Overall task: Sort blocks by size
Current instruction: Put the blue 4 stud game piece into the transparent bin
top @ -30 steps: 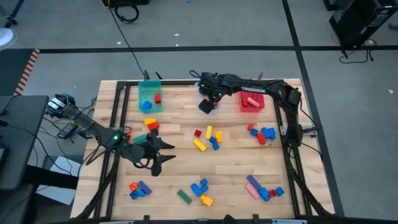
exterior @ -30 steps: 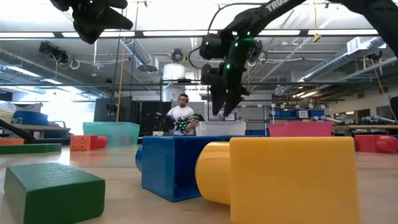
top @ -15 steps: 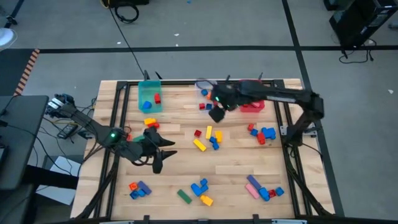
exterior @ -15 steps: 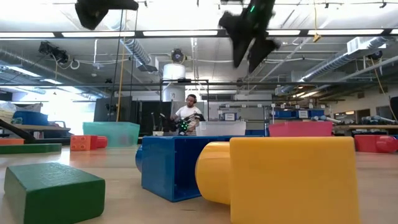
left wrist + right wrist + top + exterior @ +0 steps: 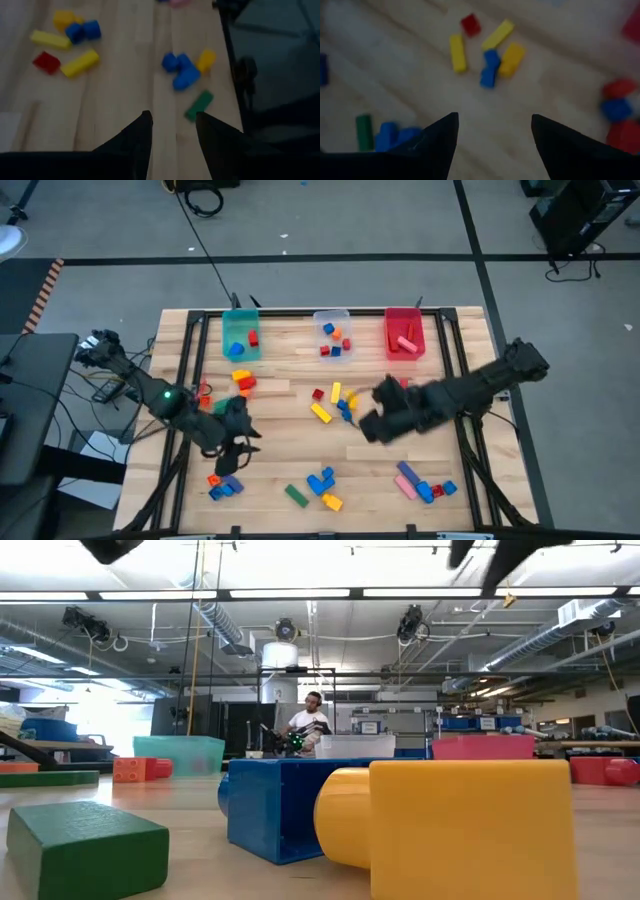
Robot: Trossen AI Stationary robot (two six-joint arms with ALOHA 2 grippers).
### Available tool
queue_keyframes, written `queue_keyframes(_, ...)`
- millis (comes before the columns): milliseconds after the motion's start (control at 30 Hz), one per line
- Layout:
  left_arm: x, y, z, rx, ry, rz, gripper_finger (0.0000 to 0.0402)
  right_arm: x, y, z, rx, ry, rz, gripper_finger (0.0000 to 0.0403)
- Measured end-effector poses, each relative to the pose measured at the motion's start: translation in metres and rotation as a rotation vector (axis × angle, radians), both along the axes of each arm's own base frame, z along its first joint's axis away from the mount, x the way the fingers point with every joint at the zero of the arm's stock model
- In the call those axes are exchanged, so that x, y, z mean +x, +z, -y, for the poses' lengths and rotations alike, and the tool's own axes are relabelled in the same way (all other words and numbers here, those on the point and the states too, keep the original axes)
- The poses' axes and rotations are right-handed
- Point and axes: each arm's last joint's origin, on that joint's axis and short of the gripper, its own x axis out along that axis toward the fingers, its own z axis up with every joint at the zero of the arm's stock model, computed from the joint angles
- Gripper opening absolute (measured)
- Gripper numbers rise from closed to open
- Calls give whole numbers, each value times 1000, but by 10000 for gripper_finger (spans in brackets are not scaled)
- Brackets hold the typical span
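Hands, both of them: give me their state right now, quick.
Left hand: fingers apart, nothing between them, above bare table.
Right hand: open wide and empty, above the blocks in the middle of the table.

A grey floor [image 5: 330,240] surrounds the table; ceiling light strips [image 5: 290,593] glow overhead.

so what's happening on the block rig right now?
Two-arm block sorting, mid-run. The teal bin, clear bin and red bin at the table's far edge each hold a few blocks; most lie loose. The right gripper, open and empty, hovers beside the middle cluster. The left gripper, empty, hovers over the near-left blocks.
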Motion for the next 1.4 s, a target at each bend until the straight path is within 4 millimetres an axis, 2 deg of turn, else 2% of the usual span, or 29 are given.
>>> queue_keyframes(133, 3, -6, 20, 29, -41, -75, 160, -15, -7, -28, 19, -25, 21, 261)
queue_keyframes(267, 9, -22, 38, 86, -36, -211, 160, -28, -11, -47, 21, -28, 50, 258)
queue_keyframes(567, 19, -67, 69, 2, 1, -566, 160, -48, -12, -74, 26, 73, 57, 251)
queue_keyframes(833, 11, -93, 93, 29, 39, -670, 161, -58, -11, -84, -13, 131, 78, 250)
queue_keyframes(1000, -1, -98, 104, 79, -54, -670, 161, -60, -11, -87, -29, 148, 86, 246)
queue_keyframes(1167, -8, -107, 108, 118, -152, -652, 161, -61, -11, -87, -37, 149, 93, 245)
queue_keyframes(1400, -11, -117, 105, 126, -156, -663, 161, -60, -10, -87, -54, 145, 108, 244)
